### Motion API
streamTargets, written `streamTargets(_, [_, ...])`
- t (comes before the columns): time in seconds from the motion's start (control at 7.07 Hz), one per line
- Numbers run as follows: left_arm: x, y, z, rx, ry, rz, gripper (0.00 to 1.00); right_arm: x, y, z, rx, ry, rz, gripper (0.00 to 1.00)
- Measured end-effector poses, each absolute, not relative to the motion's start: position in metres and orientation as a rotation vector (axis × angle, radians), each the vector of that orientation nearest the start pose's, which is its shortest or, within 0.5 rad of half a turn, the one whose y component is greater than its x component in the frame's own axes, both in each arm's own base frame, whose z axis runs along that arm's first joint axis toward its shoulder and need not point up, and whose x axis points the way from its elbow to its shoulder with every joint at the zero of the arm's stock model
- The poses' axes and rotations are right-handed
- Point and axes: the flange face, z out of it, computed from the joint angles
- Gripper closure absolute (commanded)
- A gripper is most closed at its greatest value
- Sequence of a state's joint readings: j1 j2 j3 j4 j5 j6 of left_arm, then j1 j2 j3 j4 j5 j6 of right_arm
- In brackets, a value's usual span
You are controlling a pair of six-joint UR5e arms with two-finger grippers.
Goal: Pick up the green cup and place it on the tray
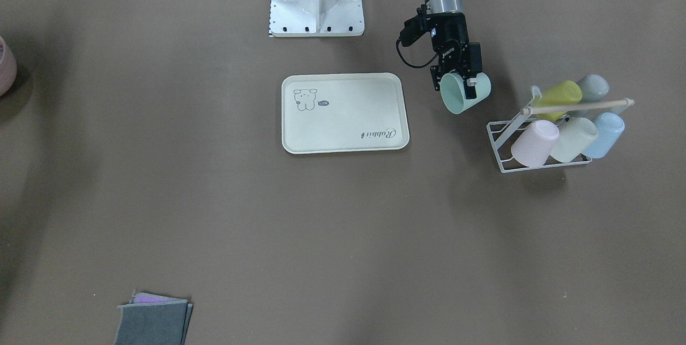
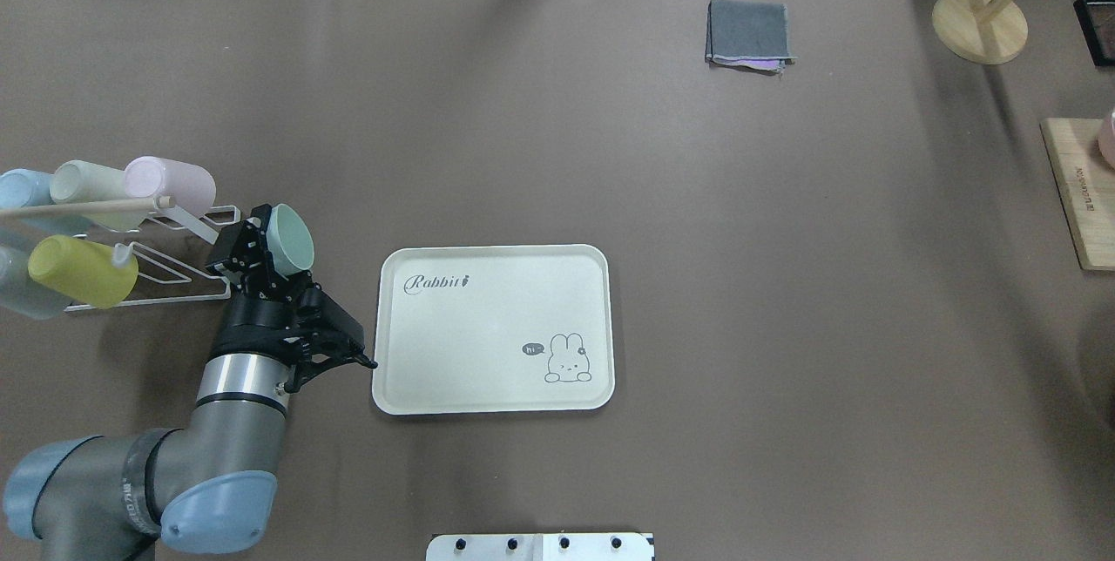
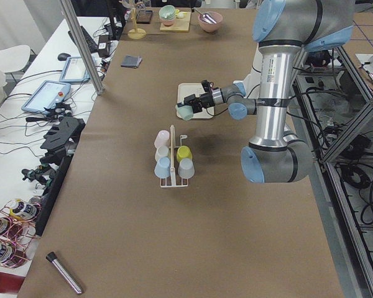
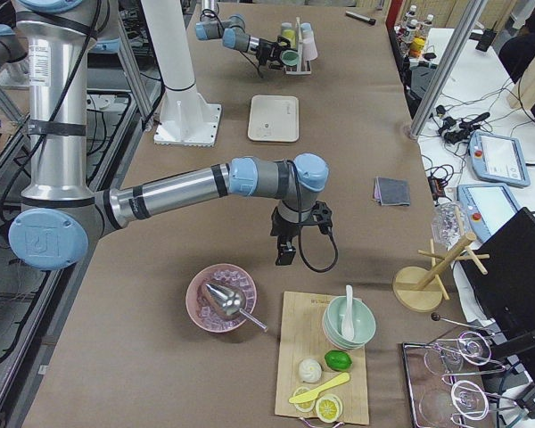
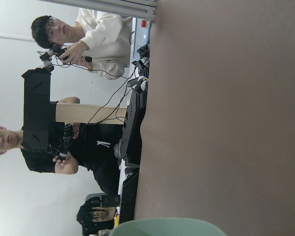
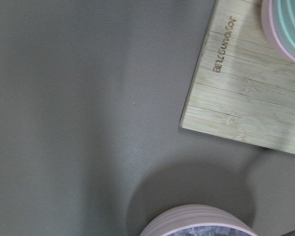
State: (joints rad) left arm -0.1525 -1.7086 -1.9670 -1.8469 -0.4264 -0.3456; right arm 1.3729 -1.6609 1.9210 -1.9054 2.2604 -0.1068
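Now, overhead view: rack (image 2: 193, 223) at far left. Just right of it, the left gripper (image 2: 264, 246) pinches the green cup (image 2: 293, 237), which is tipped sideways with its mouth toward upper right. The tray (image 2: 488, 326) sits near, further right at centre, so the left arm carries. Right gripper (image 4: 285, 254): empty; can't tell whether it's open or closed.

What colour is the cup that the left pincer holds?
The green cup is pale mint green, best seen in the exterior front-facing view.
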Motion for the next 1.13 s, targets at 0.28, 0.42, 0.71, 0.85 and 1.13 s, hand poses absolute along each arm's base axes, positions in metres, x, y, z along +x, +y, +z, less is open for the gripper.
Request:
streamTargets(0.28, [0.489,-0.298,0.318,1.345,0.091,0.253,0.28,-0.001,-0.429,0.587,-0.091,-0.669,-0.243,0.01])
streamTargets(0.42, [0.509,-0.298,0.316,1.356,0.177,0.176,0.28,0.005,-0.427,0.595,-0.096,-0.668,-0.227,0.01])
streamTargets(0.71, [0.538,-0.296,0.318,1.353,0.354,0.009,0.28,0.018,-0.426,0.605,-0.095,-0.689,-0.187,0.01])
streamTargets(0.85, [0.541,-0.293,0.317,1.353,0.445,-0.068,0.28,0.025,-0.425,0.611,-0.101,-0.717,-0.159,0.01])
streamTargets(1.13, [0.543,-0.286,0.321,1.345,0.593,-0.181,0.26,0.031,-0.424,0.621,-0.113,-0.749,-0.127,0.01])
